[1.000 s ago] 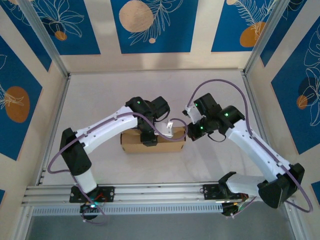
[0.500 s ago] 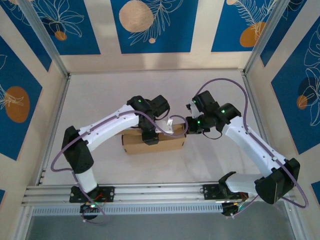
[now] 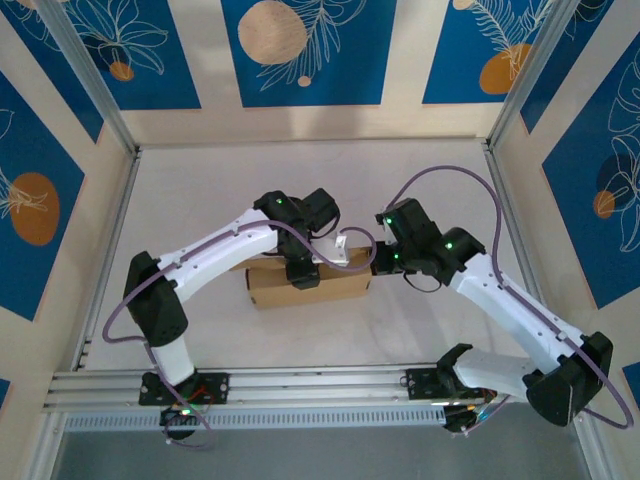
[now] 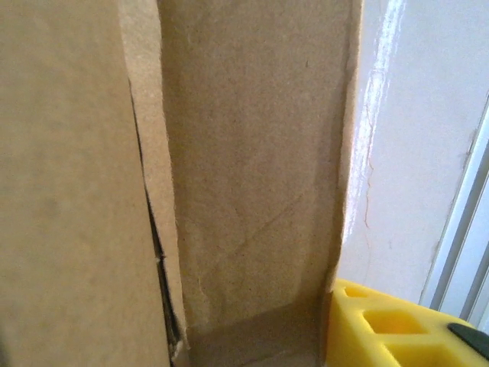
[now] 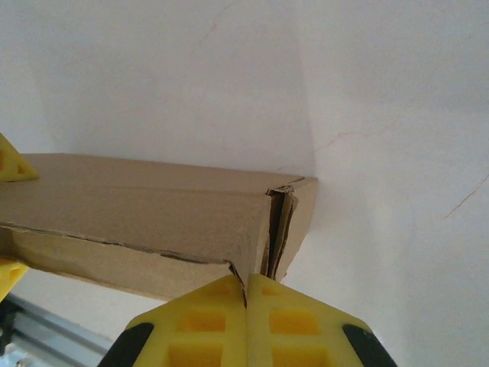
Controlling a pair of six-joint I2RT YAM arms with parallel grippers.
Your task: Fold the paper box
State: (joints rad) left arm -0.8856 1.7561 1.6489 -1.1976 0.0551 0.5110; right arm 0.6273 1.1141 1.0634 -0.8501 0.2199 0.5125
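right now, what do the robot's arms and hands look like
The left arm and right arm have white shells, black joints with small green lights, and a looping purple cable each. Both the left hand and right hand have yellow plastic fingers with square pockets.

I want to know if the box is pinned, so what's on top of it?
The left tool is over the box, about mid-length on its top. The cardboard under the tool is covered, so contact can't be confirmed.

White table point(image 3: 200, 180), brown paper box point(image 3: 268, 288) held above it.
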